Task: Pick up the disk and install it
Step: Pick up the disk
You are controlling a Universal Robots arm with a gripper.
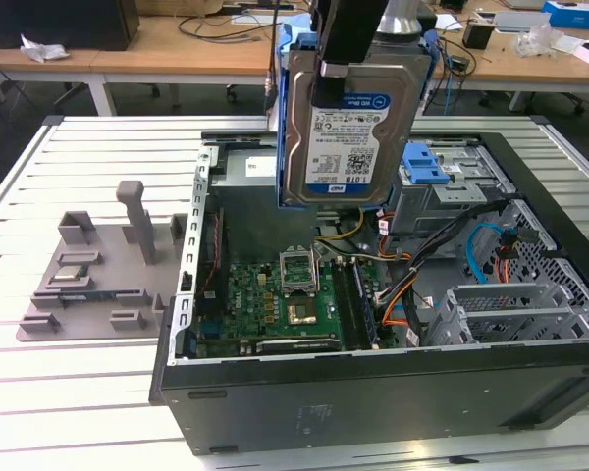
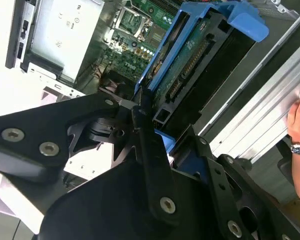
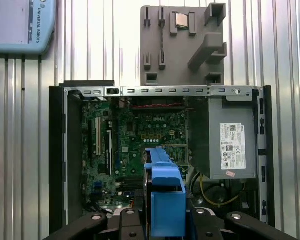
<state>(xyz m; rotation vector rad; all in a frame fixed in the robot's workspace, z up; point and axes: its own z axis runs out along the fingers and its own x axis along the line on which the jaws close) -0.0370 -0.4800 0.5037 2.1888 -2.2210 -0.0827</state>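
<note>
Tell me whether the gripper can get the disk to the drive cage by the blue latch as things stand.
Probably yes. The gripper holds the disk upright above the open computer case, seemingly close to the drive cage with its blue latch. No lid covers the case, and the cables lie lower down.

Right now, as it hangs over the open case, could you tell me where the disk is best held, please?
By its upper edge, from above, as the gripper does: the disk hangs upright, so jaws pinching its flat label face and back leave the lower end free above the case.
</note>
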